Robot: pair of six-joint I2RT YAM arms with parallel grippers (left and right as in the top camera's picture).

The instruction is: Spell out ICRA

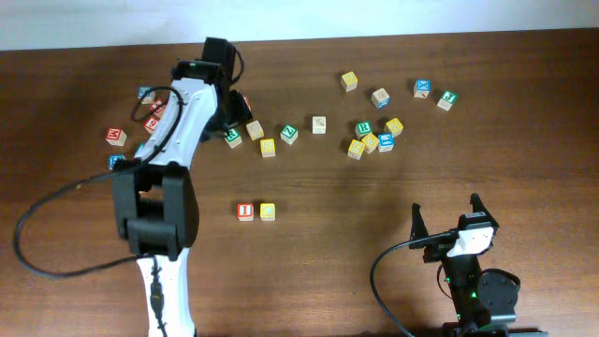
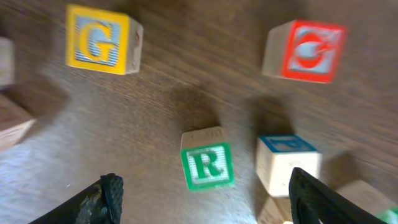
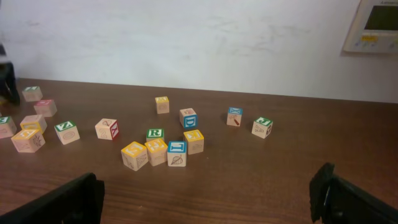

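Well, the table is showing a dark brown wood top with fine grain running along its length, and behind its far edge a plain white wall is rising. A beige panel with a small screen is hanging on that wall, at the right of the right wrist view. A black cable is looping over the wood beside the left arm.

Near the middle of the table the I block, with a red letter, is sitting with a yellow block just beside it on its right. The letter on the yellow one I cannot read. The other blocks are lying scattered over the far half, in a left group and a right group.

The left arm is reaching into the left group. The left gripper is pointing down at the wood with its fingers spread wide and gripping nothing. The green R block is lying between them, touching neither. A blue block is standing just right of it, and the yellow G block and a red block are lying farther off.

The right gripper is hanging raised over the near right part of the table, also wide open and empty, facing the right group.
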